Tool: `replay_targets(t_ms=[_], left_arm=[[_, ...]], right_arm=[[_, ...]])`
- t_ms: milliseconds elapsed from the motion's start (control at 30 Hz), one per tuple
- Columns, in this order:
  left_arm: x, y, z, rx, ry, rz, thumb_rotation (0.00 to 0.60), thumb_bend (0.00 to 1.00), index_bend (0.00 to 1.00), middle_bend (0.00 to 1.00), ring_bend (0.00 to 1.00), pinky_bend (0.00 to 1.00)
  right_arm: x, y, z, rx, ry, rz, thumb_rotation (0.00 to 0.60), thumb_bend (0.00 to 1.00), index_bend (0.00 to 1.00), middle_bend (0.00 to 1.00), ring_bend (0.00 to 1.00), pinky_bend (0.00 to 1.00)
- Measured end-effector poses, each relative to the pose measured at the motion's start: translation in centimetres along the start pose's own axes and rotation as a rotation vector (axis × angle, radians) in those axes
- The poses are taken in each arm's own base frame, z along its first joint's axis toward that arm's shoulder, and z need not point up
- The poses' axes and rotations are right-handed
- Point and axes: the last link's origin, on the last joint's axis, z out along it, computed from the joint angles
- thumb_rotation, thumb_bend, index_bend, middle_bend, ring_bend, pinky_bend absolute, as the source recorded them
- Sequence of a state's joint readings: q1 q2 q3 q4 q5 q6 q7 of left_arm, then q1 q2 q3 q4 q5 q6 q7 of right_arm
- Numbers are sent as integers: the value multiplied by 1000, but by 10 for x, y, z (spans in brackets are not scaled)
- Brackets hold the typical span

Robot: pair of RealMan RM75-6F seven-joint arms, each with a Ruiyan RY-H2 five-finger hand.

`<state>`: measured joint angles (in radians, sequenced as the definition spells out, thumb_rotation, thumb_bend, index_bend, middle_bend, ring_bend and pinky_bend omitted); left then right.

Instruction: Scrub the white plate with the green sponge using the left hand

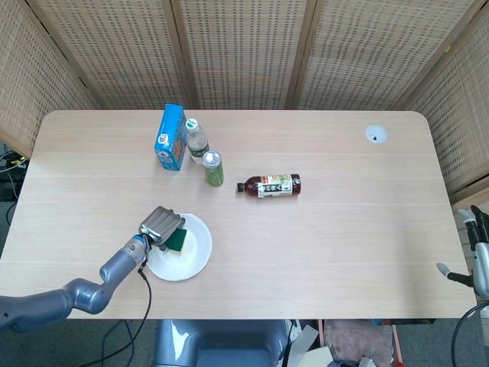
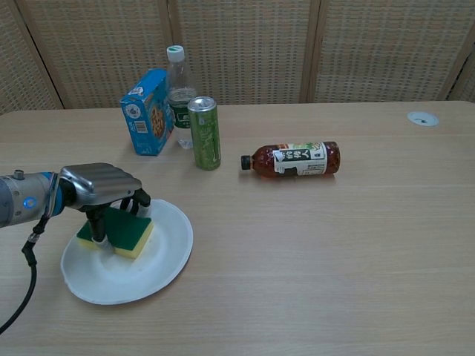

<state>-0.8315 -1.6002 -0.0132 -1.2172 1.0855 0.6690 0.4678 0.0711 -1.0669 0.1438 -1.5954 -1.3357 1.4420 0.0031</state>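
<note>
The white plate (image 1: 187,252) (image 2: 141,256) lies on the table near its front left. On its left part rests the green sponge (image 1: 177,240) (image 2: 122,231), green on top with a yellow underside. My left hand (image 1: 160,224) (image 2: 99,186) grips the sponge from above, fingers curled down over it, pressing it onto the plate. My right hand (image 1: 474,256) shows only at the far right edge of the head view, off the table; its fingers are too cut off to judge.
Behind the plate stand a blue box (image 1: 171,137) (image 2: 149,111), a clear water bottle (image 1: 196,141) (image 2: 177,87) and a green can (image 1: 213,168) (image 2: 204,133). A brown bottle (image 1: 270,186) (image 2: 294,159) lies on its side mid-table. A round white grommet (image 1: 375,134) sits far right.
</note>
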Motion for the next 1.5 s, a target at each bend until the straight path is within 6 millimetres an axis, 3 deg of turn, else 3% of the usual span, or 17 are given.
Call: replay_targets(t_ms=[200, 533, 833, 1200, 1500], left_arm=[[-4, -11, -17, 5, -22, 22, 600, 124, 509, 424, 395, 468], [15, -12, -24, -25, 89, -76, 600, 127, 510, 425, 395, 468], [-8, -13, -39, -62, -17, -96, 600, 129, 518, 426, 398, 471], [-19, -20, -24, -20, -8, -80, 600, 133, 519, 426, 398, 471], [-6, -24, 0, 36, 45, -114, 600, 135, 519, 426, 398, 471]], right_arm=[[-1, -2, -1, 6, -2, -4, 600, 0, 62, 0, 0, 0], [-2, -2, -1, 3, -4, -7, 600, 0, 63, 0, 0, 0], [-2, -2, -1, 3, -4, -5, 600, 0, 62, 0, 0, 0], [-2, -2, -1, 2, -4, -6, 600, 0, 63, 0, 0, 0], [-2, -1, 0, -1, -4, -5, 600, 0, 62, 0, 0, 0]])
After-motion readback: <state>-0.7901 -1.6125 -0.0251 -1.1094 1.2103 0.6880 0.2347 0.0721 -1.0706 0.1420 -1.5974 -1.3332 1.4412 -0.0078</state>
